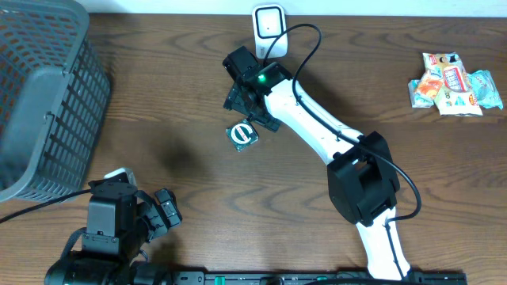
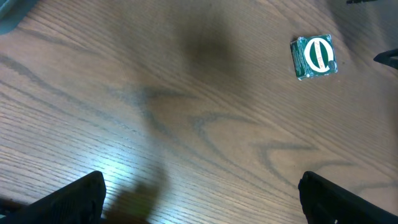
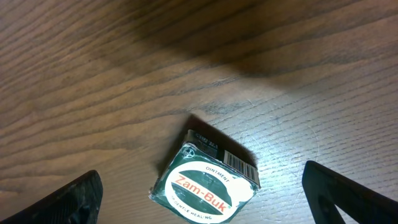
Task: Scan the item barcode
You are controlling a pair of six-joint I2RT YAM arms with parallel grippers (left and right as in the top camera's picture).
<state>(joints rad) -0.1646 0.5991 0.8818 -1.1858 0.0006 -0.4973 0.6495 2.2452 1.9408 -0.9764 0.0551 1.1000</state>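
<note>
Dark wood-grain table [image 1: 182, 103] holds basket [image 1: 40, 95], scanner [image 1: 268, 28], ointment box [image 1: 242, 134].

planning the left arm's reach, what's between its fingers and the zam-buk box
Nothing: in the left wrist view only bare wooden table lies between the left fingers and the Zam-Buk ointment box.
</note>
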